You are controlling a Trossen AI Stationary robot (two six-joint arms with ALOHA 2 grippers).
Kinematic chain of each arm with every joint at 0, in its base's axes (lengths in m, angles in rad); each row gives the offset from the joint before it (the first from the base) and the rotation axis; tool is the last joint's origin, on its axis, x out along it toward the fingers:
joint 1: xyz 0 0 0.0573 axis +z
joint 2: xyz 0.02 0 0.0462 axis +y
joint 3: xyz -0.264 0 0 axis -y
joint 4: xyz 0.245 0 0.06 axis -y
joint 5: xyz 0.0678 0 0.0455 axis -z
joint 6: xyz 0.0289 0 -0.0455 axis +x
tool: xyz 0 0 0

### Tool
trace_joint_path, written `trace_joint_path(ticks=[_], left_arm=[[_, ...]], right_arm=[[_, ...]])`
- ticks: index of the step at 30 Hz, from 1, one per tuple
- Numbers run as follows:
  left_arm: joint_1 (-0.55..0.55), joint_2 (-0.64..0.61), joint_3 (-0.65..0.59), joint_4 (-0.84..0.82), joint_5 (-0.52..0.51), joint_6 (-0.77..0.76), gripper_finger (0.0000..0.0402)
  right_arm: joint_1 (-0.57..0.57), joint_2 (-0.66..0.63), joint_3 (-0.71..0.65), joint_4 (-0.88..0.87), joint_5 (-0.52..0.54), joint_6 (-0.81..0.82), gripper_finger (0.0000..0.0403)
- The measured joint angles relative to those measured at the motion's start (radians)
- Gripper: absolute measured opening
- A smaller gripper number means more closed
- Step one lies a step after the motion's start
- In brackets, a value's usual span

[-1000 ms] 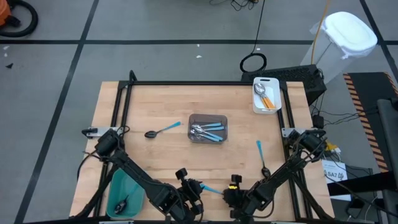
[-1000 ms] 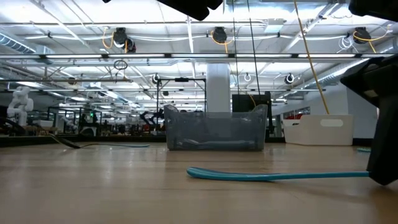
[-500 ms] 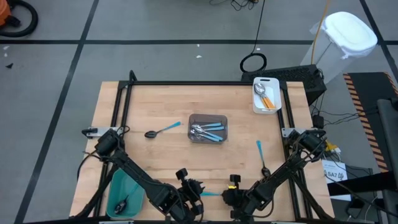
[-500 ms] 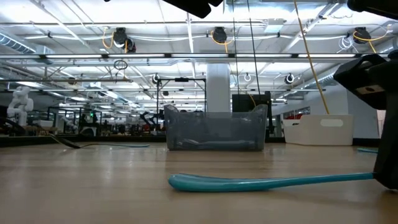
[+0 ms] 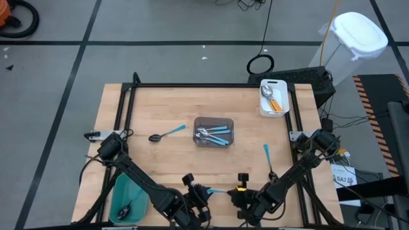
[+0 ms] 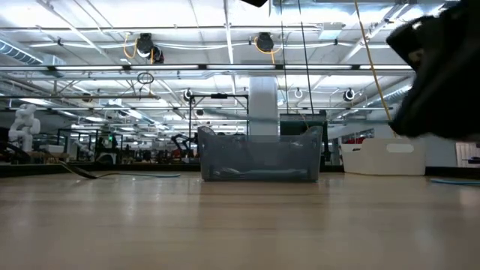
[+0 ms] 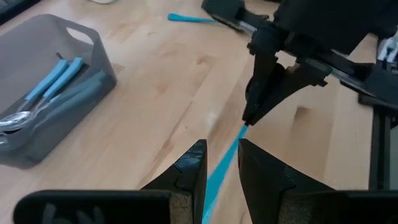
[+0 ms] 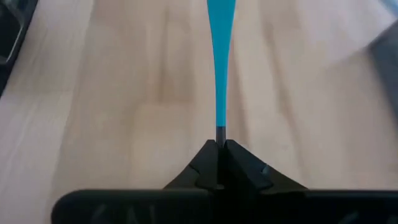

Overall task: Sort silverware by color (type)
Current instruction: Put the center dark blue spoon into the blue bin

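Right gripper has just pinched shut on the black neck of the spoon with the thin light-blue plastic handle — a second ago its fingers stood apart around it. That spoon is now lifted off the light wooden table at the near edge, gone from the low view, and runs between both grippers. Left gripper keeps its fingers beside the handle's other end — I cannot tell whether they grip it. I judge this a handover, ahead of sorting into the teal plastic bin.
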Motion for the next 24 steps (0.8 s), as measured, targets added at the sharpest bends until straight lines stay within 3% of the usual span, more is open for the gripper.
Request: trace_joint_path(ticks=[7,12,15,21,24], left_arm=[[-0.008,0.0,0.0,-0.002,-0.111,-0.076,0.0093],[-0.064,-0.013,0.0,-0.004,-0.347,-0.107,0.0093],[-0.1,-0.04,0.0,-0.01,-0.438,-0.107,0.0093],[-0.124,-0.088,0.0,-0.033,-0.442,-0.125,0.0093],[-0.127,-0.111,0.001,-0.027,-0.405,-0.076,0.0093]], right_arm=[[0.009,-0.061,0.001,-0.084,0.164,0.005,0.0011],[0.036,-0.097,0.001,-0.12,0.308,0.006,0.0011],[0.057,-0.121,0.002,-0.119,0.402,-0.015,0.0011],[0.079,-0.146,0.002,-0.083,0.579,-0.123,0.0011],[0.081,-0.146,0.002,-0.027,0.584,-0.202,0.0011]])
